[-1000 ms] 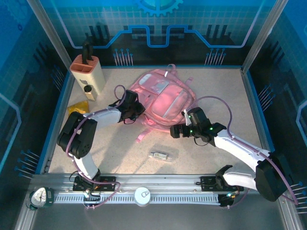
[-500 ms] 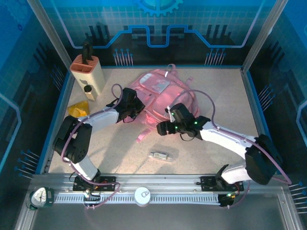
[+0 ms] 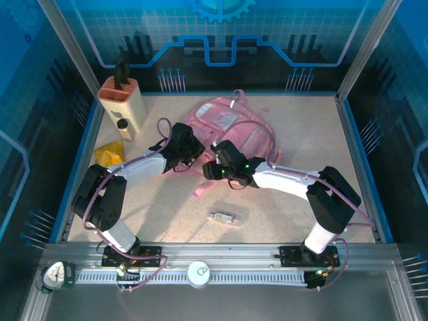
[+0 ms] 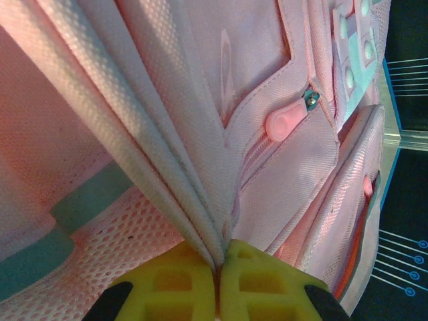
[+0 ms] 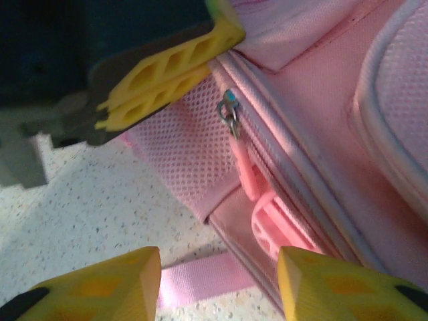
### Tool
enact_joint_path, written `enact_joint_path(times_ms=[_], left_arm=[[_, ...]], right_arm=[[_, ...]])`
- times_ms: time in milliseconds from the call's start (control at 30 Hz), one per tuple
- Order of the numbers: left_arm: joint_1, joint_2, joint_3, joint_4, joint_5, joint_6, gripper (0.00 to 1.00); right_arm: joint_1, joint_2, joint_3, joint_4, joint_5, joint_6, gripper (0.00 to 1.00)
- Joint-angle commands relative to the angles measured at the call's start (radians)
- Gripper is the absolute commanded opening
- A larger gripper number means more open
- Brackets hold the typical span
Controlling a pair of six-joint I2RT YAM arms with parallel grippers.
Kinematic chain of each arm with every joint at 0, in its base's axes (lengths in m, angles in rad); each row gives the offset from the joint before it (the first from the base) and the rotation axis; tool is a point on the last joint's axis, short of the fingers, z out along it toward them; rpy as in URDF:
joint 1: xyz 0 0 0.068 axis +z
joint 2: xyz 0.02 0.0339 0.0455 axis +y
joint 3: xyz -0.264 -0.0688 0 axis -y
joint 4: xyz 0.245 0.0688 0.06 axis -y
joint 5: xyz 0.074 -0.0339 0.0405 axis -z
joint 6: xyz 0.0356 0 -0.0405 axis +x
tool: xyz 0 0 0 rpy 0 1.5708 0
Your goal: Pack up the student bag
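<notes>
Speckled beige surface (image 3: 167,214) fills a booth with blue walls (image 3: 281,33), and both arms reach in from the rail at its near edge. Closest to that edge, about midway along it, a small clear packet (image 3: 223,217) lies flat by itself.

Beyond the packet the two arms meet at the near side of the pink backpack (image 3: 224,119). The backpack lies flat in the far half of the surface, roughly central between the left and right edges.

The right claw (image 5: 221,281) comes in from the right and stands partly open with nothing in its grip. Between its yellow fingers (image 5: 107,284), a pink strap (image 5: 200,277) rests on the surface. Just ahead of it a pink zip pull (image 5: 246,175) hangs from a small metal slider (image 5: 229,110) on the backpack's side seam.

The left claw (image 4: 219,267) is pinched tight on a fold of the backpack's pink mesh fabric, with its two yellow fingers pressed together and the cloth caught between them. The right wrist view shows it clamped on the fabric edge just above the slider. Past that fold, another rounded pink zip tab (image 4: 284,122) sits on a pocket.

Near the left edge lies a yellow packet (image 3: 109,152), well apart from the backpack. Behind it, at the far left corner, a beige holder (image 3: 122,107) with an orange-pink top and black handles stands upright
</notes>
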Motion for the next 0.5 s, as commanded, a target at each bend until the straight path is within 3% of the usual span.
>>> enact_joint_path(times_ms=[0,467], left_arm=[[-0.021,-0.053,-0.01,0.049,0.044,-0.003,0.0],[-0.022,-0.057,-0.011,0.052,0.044,-0.001,0.0]], right_arm=[[0.007,0.043,0.065,0.03,0.04,0.006,0.45],[0.005,0.145,0.15,-0.04,0.165,-0.001,0.36]])
